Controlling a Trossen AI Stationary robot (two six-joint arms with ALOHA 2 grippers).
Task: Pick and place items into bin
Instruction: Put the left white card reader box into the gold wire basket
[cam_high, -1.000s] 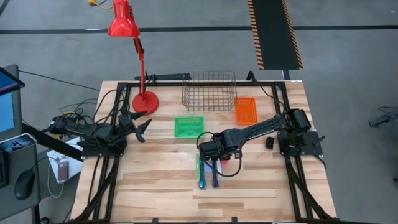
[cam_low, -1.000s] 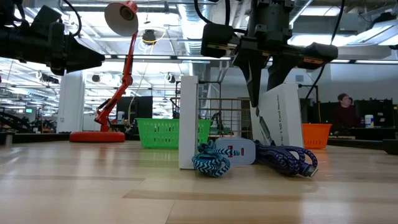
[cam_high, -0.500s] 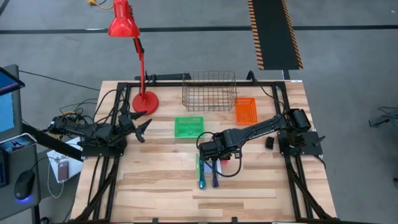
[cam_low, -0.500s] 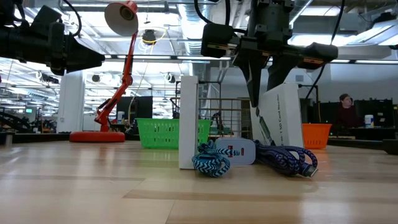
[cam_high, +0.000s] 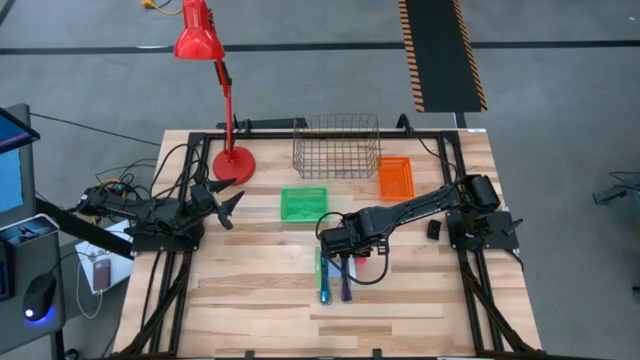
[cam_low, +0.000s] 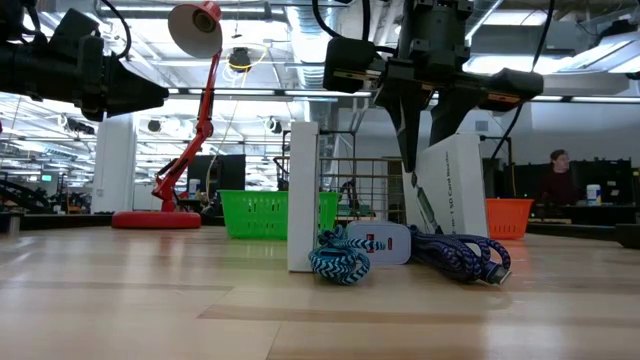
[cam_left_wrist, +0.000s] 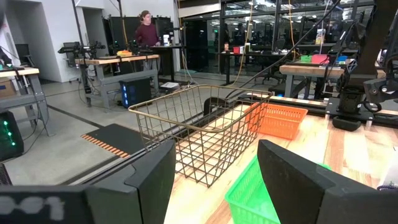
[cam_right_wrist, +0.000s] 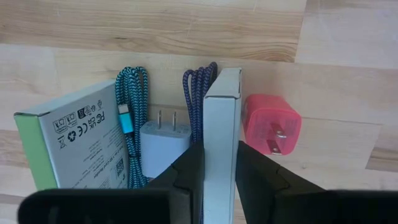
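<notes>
Two fingers of my right gripper (cam_right_wrist: 219, 180) pinch a white box (cam_right_wrist: 221, 124) standing on edge mid-table; my left gripper (cam_high: 226, 203) waits spread wide, far left

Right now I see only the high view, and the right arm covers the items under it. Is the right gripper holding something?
Observer: Yes. The right wrist view shows the right gripper with its jaws shut on a white box that stands on its narrow edge.
Operator: What lies beside that box?
Observer: A pink plug adapter on one side. On the other side are a pale plug adapter, a teal braided cable and a dark blue braided cable.
Operator: Is there a second box?
Observer: Yes. In the low view another white box stands upright on the table.
</notes>
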